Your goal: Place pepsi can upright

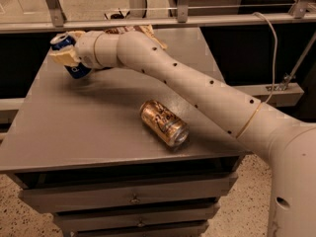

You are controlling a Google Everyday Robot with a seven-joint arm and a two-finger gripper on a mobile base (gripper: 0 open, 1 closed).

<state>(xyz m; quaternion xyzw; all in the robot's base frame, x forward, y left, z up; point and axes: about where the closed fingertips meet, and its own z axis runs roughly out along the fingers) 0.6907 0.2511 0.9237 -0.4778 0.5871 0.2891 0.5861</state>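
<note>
Matt plastic gripper (68,58) at far-left corner of matt table (74,132), around glossy metal pepsi can (78,71)

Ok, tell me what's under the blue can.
Only bare table top at the far left corner. The gripper holds the can tilted there, covering its middle; whether its base touches is unclear.
</note>
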